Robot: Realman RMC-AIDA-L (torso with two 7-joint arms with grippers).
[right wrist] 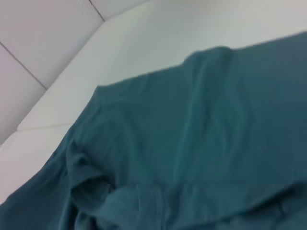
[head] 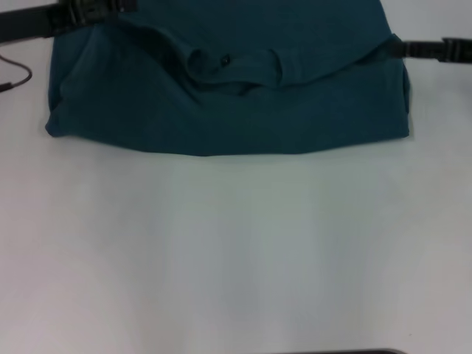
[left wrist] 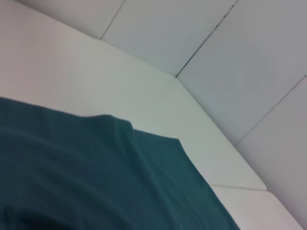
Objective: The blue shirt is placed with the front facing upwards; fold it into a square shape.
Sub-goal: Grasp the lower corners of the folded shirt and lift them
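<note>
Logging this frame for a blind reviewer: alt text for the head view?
A blue shirt lies partly folded across the far side of a white table, collar bunched on top. The left gripper and right gripper are above its side edges.

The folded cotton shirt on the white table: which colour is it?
Plain dark teal-blue shirt; clearest in the head view.

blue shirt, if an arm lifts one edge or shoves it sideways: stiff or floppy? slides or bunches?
Probably floppy: the blue shirt already sags into soft creases around its collar, so a lifted edge would likely drape. Pushed, it may bunch rather than slide whole; the wrinkles by the left gripper suggest so. The folded layers could shift apart on the smooth white table. The right gripper sits at the opposite edge.
</note>
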